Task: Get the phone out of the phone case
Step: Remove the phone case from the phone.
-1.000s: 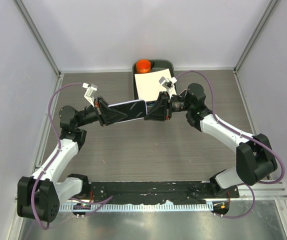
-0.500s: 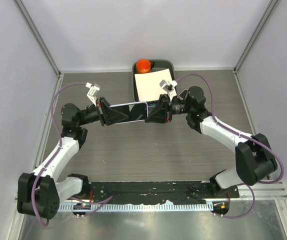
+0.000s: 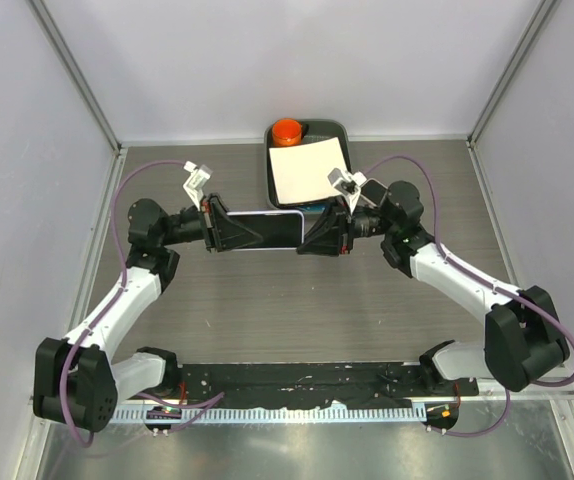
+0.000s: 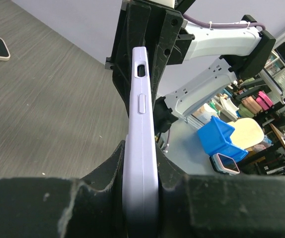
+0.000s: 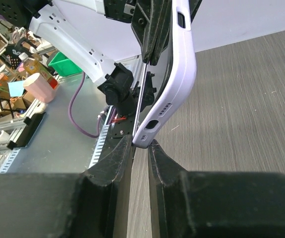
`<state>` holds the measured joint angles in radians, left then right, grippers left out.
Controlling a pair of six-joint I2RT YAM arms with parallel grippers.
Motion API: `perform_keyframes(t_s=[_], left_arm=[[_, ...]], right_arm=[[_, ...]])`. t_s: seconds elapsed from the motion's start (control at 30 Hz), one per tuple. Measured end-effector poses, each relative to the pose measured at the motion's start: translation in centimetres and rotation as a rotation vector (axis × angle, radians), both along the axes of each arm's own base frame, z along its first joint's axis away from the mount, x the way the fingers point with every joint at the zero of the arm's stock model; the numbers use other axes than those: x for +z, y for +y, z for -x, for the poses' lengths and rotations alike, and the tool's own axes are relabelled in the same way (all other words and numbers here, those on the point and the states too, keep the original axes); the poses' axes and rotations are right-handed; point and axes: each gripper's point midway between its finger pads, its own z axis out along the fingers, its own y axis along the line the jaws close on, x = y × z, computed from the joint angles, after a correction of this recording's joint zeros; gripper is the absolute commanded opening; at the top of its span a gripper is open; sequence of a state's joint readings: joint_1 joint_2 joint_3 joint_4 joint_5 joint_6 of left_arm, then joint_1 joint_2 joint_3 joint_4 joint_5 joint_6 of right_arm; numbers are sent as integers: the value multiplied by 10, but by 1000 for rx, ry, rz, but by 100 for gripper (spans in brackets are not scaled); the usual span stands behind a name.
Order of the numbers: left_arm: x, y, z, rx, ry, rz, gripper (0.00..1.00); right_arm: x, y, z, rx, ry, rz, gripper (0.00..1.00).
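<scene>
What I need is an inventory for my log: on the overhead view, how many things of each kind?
2 tools: left tool, right tool
1 cased phone
1 black tray
1 orange round object
1 white sheet
1 other phone, on the table
Total: 7

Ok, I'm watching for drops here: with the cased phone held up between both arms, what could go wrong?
1. The right fingers pinch only the bottom tip of the phone case, which is bowed; they could slip off.
2. The phone hangs above the table, so if it pops free or the left fingers lose grip, it may fall.
</scene>
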<state>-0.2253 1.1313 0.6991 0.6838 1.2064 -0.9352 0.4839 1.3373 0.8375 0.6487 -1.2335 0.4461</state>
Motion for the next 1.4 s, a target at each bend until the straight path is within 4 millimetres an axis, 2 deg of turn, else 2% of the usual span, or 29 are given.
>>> perform_keyframes(t_s=[0.47, 0.77, 1.13, 1.4], left_arm=[[13, -6, 14, -78, 1, 1, 0], [17, -12, 19, -135, 68, -19, 0], [7, -14, 17, -160, 167, -47, 0], [2, -16, 10, -134, 177, -51, 0]], right_arm=[[17, -7, 23, 55, -43, -86, 4], [21, -11, 33, 92, -74, -85, 4], [7, -12, 30, 86, -70, -44, 1], [-6, -10, 17, 27, -77, 18, 1]])
